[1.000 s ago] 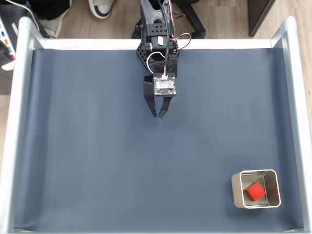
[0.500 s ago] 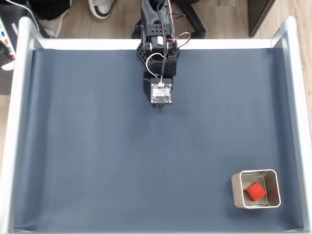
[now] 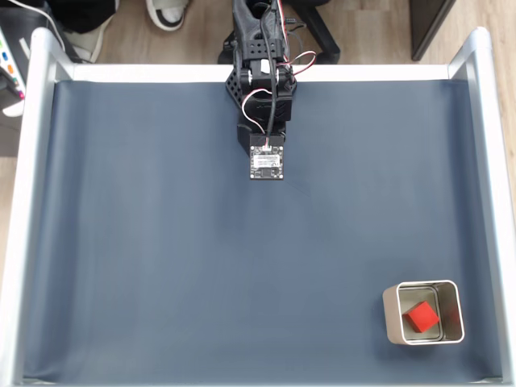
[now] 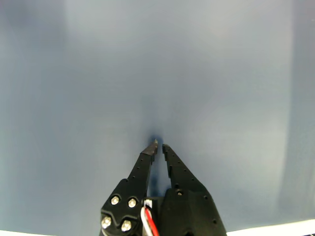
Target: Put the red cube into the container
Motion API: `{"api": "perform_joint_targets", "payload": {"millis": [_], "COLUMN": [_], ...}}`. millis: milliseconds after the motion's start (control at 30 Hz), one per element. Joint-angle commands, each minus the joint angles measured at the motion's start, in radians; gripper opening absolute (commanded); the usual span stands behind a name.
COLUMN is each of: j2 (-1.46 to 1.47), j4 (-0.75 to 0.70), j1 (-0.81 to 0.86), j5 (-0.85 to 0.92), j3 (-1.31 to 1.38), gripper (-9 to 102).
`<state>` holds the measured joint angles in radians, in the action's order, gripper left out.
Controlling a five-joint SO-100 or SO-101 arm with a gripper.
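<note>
Red cube (image 3: pixel 422 316) sits inside the container (image 3: pixel 392 316), a squarish silver tin with rounded corners and a pale rim. It rests on the tin's dull grey floor, turned a little out of line with the walls, and nothing grips it.

Taking the tin as the landmark, in the fixed view it stands near the lower right corner of the dark blue mat (image 3: pixel 145 242) that covers the counter (image 3: pixel 31 161), close to the pale raised edge on that side. The black arm (image 3: pixel 260 48) is mounted well apart from the tin, up and to its left, at the middle of the counter's far edge. It is folded in close to its base, with a small circuit board (image 3: pixel 267 162) facing upward and red and white wires (image 3: pixel 256 103) looping over it.

In the wrist view the pincer (image 4: pixel 159 145) points down at bare mat. Its two black fingers (image 4: pixel 142 169) taper to tips that all but meet, with only a sliver of a gap between them, and they have hold of nothing.
</note>
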<state>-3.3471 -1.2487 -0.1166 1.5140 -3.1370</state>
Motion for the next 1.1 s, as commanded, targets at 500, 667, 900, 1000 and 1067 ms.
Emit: {"api": "perform_joint_targets", "payload": {"millis": [500,667,900,1000,1067], "j2": [-0.008,-0.008,-0.008,-0.008,-0.008], "j4": [-0.052,-0.052,-0.052,-0.052,-0.052], "j1": [0.006,0.006,0.006,0.006,0.006], "j5": [0.046,0.046,0.046,0.046,0.046], "j3": [0.008,0.008,0.008,0.008,0.008], "gripper": [1,1,1,1,1]}}
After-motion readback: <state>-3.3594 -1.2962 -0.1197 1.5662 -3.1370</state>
